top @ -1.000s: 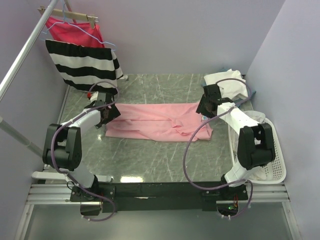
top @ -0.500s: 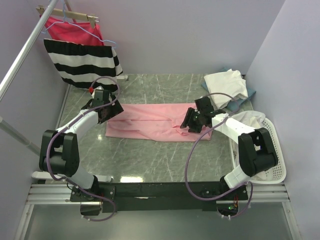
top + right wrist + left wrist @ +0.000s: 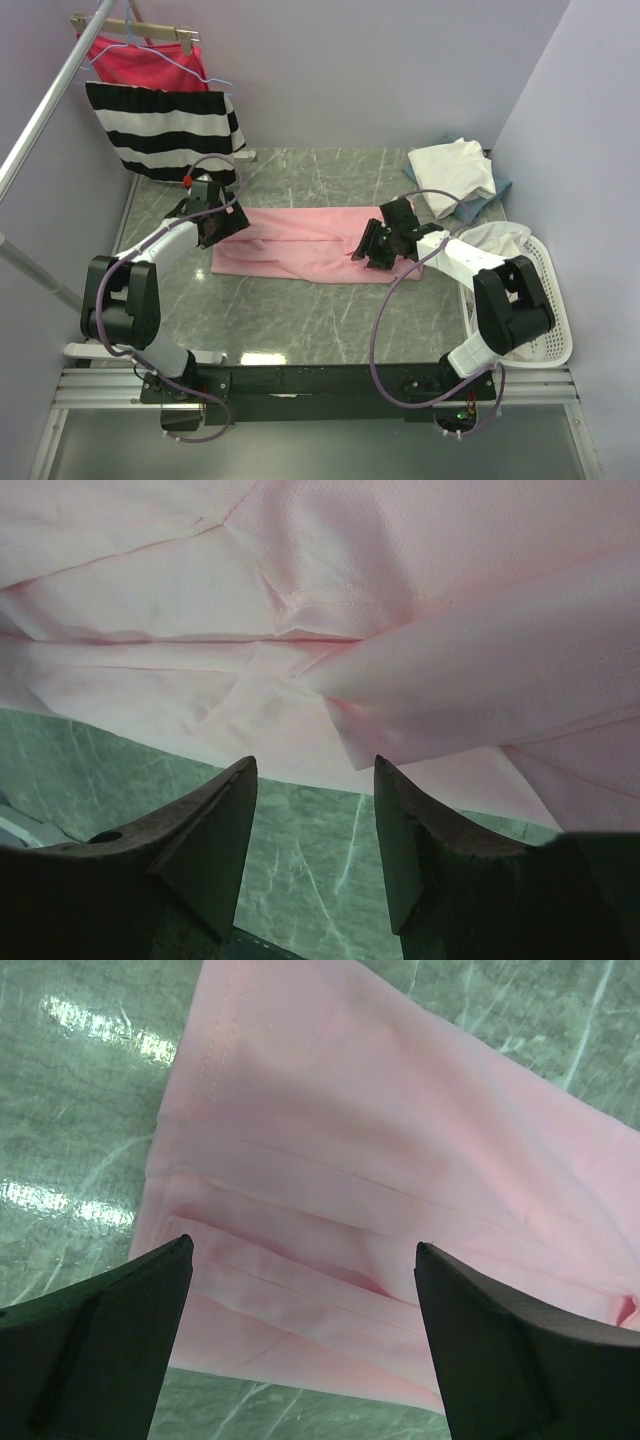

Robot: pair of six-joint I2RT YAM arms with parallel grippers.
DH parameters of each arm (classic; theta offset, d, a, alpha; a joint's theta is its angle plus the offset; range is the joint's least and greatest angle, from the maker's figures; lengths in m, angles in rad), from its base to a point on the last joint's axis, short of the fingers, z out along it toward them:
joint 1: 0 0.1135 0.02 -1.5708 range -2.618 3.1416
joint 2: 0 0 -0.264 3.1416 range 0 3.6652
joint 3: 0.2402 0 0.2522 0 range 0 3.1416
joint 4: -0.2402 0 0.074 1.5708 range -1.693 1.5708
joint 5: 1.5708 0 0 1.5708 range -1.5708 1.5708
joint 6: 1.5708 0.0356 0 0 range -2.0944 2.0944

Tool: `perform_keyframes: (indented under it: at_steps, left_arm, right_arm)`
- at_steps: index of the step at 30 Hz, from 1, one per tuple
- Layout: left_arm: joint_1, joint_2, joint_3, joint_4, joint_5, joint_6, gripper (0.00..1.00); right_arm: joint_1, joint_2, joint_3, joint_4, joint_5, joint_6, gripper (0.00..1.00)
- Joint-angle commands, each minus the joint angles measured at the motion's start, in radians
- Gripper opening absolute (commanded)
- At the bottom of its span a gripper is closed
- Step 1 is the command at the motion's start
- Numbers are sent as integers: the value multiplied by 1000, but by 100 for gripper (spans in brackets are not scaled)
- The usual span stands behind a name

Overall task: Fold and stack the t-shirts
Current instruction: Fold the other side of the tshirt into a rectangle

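A: Top view: set high, well back from the pink t-shirt (image 3: 300,245), faced downward; whole shirt in frame.
B: Wrist views: held close over its left end and right part; shirt cloth shared by all.

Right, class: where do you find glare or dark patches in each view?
Top view: sharp, a glare patch on the table near its front edge. Left wrist view: white glare streaks on the table beside the pink t-shirt; left tool near-black. Right wrist view: evenly lit, right tool dark.

Light pink t-shirt (image 3: 300,248), cream-white t-shirt (image 3: 452,170), black-and-white striped garment (image 3: 165,130), magenta-red garment (image 3: 150,60), green marbled table (image 3: 300,315), white basket (image 3: 558,350)
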Motion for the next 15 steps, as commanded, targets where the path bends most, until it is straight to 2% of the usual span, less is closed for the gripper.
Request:
perform_keyframes:
  at_steps: [1,6,15]
  left_arm:
    - [1,15,22,1,15,25,97]
    - [1,20,25,-5,15,29,97]
    - [1,29,25,-1,32,31,96]
  right_arm:
    - [7,11,15,12,29,3,57]
    - [38,-33,15,-37,81,3,57]
    - [52,-42,-30,-11,96,17,57]
